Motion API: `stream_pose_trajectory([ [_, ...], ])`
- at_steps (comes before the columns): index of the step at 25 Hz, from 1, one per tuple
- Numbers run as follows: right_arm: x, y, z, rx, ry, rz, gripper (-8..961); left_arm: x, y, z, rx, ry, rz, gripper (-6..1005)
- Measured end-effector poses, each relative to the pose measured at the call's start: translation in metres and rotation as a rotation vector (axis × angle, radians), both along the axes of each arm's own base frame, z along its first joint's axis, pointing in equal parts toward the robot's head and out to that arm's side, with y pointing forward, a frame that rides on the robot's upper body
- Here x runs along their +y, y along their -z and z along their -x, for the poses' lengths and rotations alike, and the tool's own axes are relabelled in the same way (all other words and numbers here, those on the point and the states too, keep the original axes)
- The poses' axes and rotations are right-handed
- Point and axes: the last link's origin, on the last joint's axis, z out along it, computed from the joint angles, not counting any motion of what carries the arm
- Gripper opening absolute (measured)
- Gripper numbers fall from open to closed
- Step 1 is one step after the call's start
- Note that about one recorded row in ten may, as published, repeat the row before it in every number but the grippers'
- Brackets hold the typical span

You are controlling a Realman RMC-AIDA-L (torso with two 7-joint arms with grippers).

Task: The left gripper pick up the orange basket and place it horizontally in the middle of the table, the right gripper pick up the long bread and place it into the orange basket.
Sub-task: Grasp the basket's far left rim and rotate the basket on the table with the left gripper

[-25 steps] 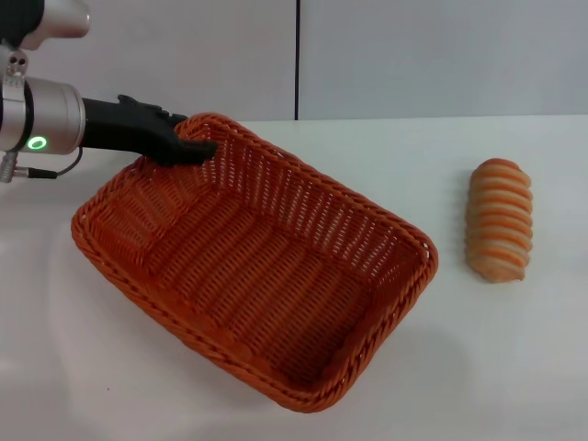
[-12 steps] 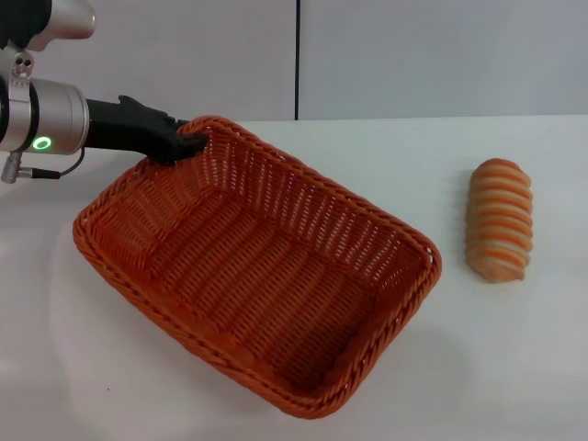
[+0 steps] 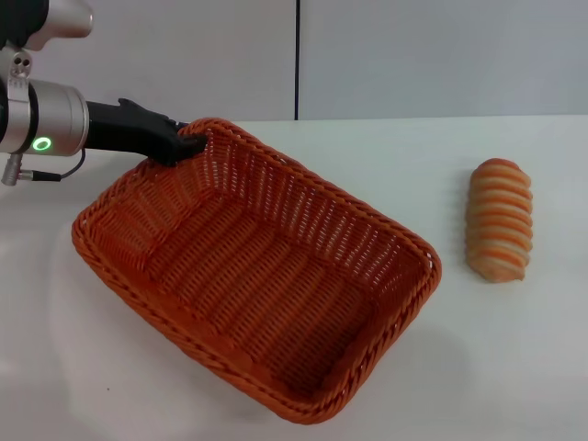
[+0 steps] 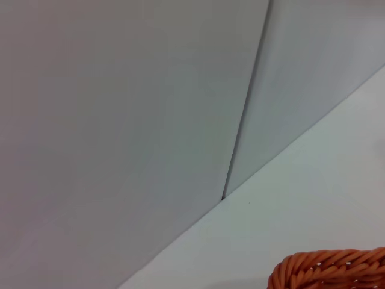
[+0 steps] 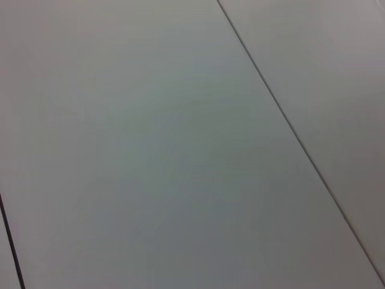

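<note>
- The orange basket (image 3: 253, 276) sits on the table (image 3: 514, 367) left of centre, mouth up and with nothing in it. Its nearest corner reaches almost to the bottom edge of the head view.
- Its long axis runs on a diagonal, from the far-left corner near the robot's left arm to the near-right corner. That is well off the crosswise lie the task asks for, so I judge the placing of the basket to be only partly done: it needs turning square and setting down in the middle.
- The long bread (image 3: 499, 220) lies on the table to the right of the basket, well apart from it and untouched. Its long axis points away from the robot, near end to far end, roughly at right angles to the line the basket should take. The whole bread step is left to do.
- Farther back, the left gripper (image 3: 190, 144) is at the basket's far-left rim, its black fingers closed over the braided edge, so it has hold of the basket there.
- The left wrist view catches only a scrap of that rim, with wall beyond.
- The right gripper shows nowhere, so whether it is open or closed cannot be told, but it holds nothing.
</note>
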Motion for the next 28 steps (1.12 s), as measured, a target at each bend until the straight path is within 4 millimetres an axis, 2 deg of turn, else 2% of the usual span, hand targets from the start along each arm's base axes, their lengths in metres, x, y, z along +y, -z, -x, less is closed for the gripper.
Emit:
stream_pose_trajectory([
  [11,0.001,0.0,0.0,0.002,0.002,0.0,526,-0.008,-0.021,0.0,-0.131,-0.057,0.019,191],
  [16,0.003,0.0,-0.001,0.008,0.007,0.005,526,-0.011,-0.035,0.001,-0.21,-0.075,0.004,192],
  [19,0.004,0.001,-0.001,0.008,0.005,0.007,526,-0.015,-0.053,0.002,-0.337,-0.118,-0.033,193],
  [21,0.004,0.001,0.0,0.008,0.004,0.008,527,-0.015,-0.056,0.003,-0.354,-0.129,-0.042,196],
  [22,0.004,0.001,0.0,0.008,0.003,0.009,527,-0.015,-0.069,0.01,-0.423,-0.201,-0.091,199],
  [26,0.004,0.001,0.0,0.008,0.004,0.009,527,-0.016,-0.076,0.016,-0.461,-0.252,-0.115,210],
  [27,0.004,0.0,-0.001,0.007,0.004,0.008,527,-0.021,-0.085,0.029,-0.521,-0.36,-0.149,212],
  [28,0.004,0.0,-0.001,0.007,0.004,0.008,527,-0.021,-0.085,0.029,-0.521,-0.36,-0.149,215],
])
